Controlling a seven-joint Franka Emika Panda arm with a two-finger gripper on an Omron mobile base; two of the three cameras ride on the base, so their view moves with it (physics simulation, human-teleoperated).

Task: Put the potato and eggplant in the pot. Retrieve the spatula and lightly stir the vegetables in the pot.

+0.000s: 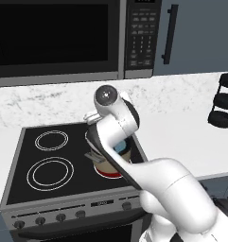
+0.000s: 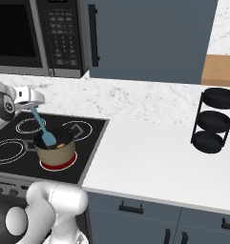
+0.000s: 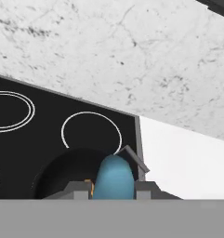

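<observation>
- Right base view: the pincer (image 2: 31, 106) is closed on the upper end of the spatula (image 2: 44, 128), whose blue blade slants down into the pot (image 2: 55, 151).
- Hand view: the spatula's upper handle end (image 3: 113, 179) sits between the finger tips, over the pot's dark inside.
- Spatula: probably light, thin and stiff, likely smooth; a hold high on the handle suits stirring, though the blade may twist in a loose grip.
- Pot: stands on the stove's (image 2: 83, 143) front right burner, beside the white worktop (image 2: 150, 157).
- Potato (image 2: 62, 144): an orange speck inside the pot; eggplant hidden.
</observation>
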